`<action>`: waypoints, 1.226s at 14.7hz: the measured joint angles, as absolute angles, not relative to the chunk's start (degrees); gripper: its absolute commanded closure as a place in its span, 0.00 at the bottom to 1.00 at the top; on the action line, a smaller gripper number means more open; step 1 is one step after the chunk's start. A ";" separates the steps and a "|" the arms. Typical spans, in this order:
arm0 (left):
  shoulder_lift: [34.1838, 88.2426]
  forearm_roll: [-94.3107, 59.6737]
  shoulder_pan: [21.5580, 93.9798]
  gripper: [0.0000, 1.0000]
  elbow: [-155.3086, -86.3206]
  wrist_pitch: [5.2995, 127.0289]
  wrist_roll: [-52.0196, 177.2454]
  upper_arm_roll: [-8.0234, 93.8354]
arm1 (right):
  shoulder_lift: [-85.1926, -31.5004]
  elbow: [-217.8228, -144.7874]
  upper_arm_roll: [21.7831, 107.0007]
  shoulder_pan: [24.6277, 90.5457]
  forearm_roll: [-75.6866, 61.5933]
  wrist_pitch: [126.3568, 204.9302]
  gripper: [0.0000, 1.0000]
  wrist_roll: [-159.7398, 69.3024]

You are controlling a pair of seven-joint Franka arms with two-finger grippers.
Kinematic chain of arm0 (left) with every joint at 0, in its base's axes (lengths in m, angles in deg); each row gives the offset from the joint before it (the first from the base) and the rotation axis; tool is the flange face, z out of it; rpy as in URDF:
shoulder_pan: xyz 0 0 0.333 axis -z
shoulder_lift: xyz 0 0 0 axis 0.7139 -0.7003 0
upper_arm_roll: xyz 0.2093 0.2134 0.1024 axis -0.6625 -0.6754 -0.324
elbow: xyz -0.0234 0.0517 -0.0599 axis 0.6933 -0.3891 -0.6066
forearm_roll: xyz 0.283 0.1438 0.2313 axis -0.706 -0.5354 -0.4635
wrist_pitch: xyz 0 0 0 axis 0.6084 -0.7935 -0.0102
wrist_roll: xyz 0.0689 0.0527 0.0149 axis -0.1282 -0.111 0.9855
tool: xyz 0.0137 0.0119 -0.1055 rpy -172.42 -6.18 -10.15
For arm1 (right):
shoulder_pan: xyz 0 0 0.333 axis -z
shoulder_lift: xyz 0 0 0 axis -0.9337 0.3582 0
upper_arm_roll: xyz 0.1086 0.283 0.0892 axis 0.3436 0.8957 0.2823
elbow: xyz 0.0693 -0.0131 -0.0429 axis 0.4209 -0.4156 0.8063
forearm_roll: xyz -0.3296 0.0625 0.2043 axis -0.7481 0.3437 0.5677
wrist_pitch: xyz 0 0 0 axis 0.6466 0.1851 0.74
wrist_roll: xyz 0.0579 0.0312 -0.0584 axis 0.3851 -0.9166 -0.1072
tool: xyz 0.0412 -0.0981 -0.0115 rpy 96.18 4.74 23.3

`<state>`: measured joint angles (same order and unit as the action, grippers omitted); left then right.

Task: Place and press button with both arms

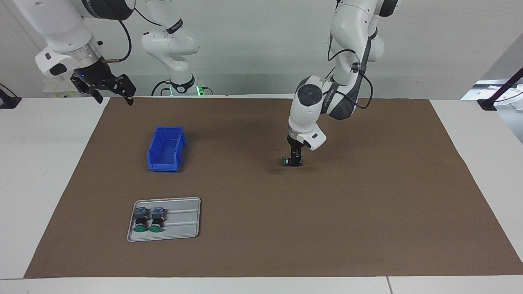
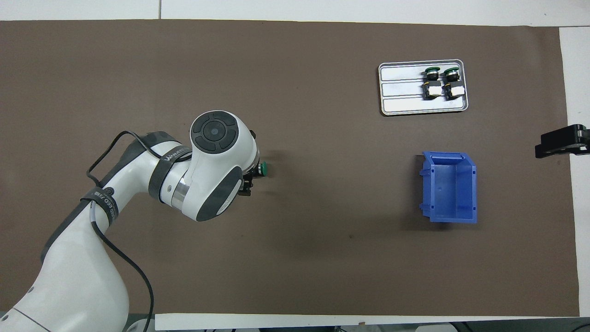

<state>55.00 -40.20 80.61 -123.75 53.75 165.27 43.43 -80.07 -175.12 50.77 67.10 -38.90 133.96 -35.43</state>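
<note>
The tray (image 1: 179, 220), nearest the camera in the facing view, lies on the counter (image 1: 327, 224) and holds two buttons (image 1: 149, 219) side by side. The blue bin (image 1: 165, 149) stands nearer the robots. The left jaws (image 1: 295, 161) are down at mid-counter, open around a third button (image 1: 285, 161) lying on its side. The right jaws (image 1: 112, 93) wait raised, apart, over the counter's edge.

The two arms (image 1: 351, 36) are big, white and round, with grey patches, black cables and small black grippers.
</note>
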 measured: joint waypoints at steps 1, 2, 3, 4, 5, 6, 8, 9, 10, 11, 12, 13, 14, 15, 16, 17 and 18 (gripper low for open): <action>54.53 -40.20 80.60 0.03 -123.75 54.10 166.51 43.37 | -80.05 -175.22 50.82 67.07 -38.89 133.95 0.02 -35.43; 54.16 -40.20 80.60 0.03 -123.79 54.30 167.44 43.34 | -80.03 -175.30 50.89 66.98 -38.87 133.92 0.02 -35.43; 53.82 -40.20 80.60 0.03 -123.87 54.49 167.95 43.35 | -80.02 -175.34 50.95 66.82 -38.86 133.91 0.02 -35.43; 53.57 -40.20 80.60 0.03 -124.02 54.68 168.49 43.35 | -80.02 -175.36 51.01 66.66 -38.86 133.91 0.02 -35.43; 53.42 -40.20 80.60 0.04 -124.20 55.21 169.36 43.35 | -80.02 -175.36 51.01 66.48 -38.86 133.91 0.02 -35.43; 53.33 -40.20 80.61 0.04 -124.38 56.12 170.23 43.35 | -80.02 -175.36 51.01 66.40 -38.86 133.91 0.02 -35.43; 53.01 -40.20 80.68 0.04 -124.71 57.37 170.97 43.36 | -80.02 -175.37 50.94 66.42 -38.86 133.91 0.02 -35.43; 52.69 -40.20 80.92 0.05 -124.89 57.64 171.03 43.36 | -80.02 -175.37 50.91 66.43 -38.86 133.91 0.02 -35.43; 52.37 -40.20 81.33 0.07 -125.00 57.93 171.15 43.37 | -80.02 -175.37 50.91 66.43 -38.86 133.91 0.02 -35.43; 52.12 -40.20 81.71 0.13 -125.06 58.26 171.32 43.39 | -80.02 -175.37 50.91 66.43 -38.86 133.91 0.02 -35.43; 52.02 -40.20 81.95 0.21 -125.11 58.52 171.53 43.39 | -80.02 -175.37 50.91 66.42 -38.86 133.91 0.02 -35.43; 52.01 -40.20 82.06 0.29 -125.12 58.61 171.71 43.39 | -80.02 -175.37 50.91 66.42 -38.86 133.91 0.02 -35.43; 52.01 -40.20 82.06 0.39 -125.12 58.65 171.83 43.39 | -80.02 -175.37 50.91 66.42 -38.86 133.91 0.02 -35.43; 52.01 -40.20 82.06 0.47 -125.12 58.65 171.85 43.38 | -80.02 -175.37 50.91 66.42 -38.86 133.91 0.02 -35.43; 52.01 -40.20 82.06 0.55 -125.13 58.65 171.86 43.38 | -80.02 -175.37 50.91 66.42 -38.86 133.91 0.02 -35.43; 52.01 -40.20 82.06 0.62 -125.13 58.66 171.86 43.38 | -80.02 -175.37 50.91 66.42 -38.86 133.91 0.02 -35.43; 52.01 -40.20 82.06 0.68 -125.13 58.67 171.88 43.37 | -80.02 -175.37 50.91 66.42 -38.86 133.91 0.02 -35.43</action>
<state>52.01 -40.20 82.06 -125.13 58.67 171.88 43.37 -80.02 -175.37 50.91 66.42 -38.86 133.91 -35.43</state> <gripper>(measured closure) 0.423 0.018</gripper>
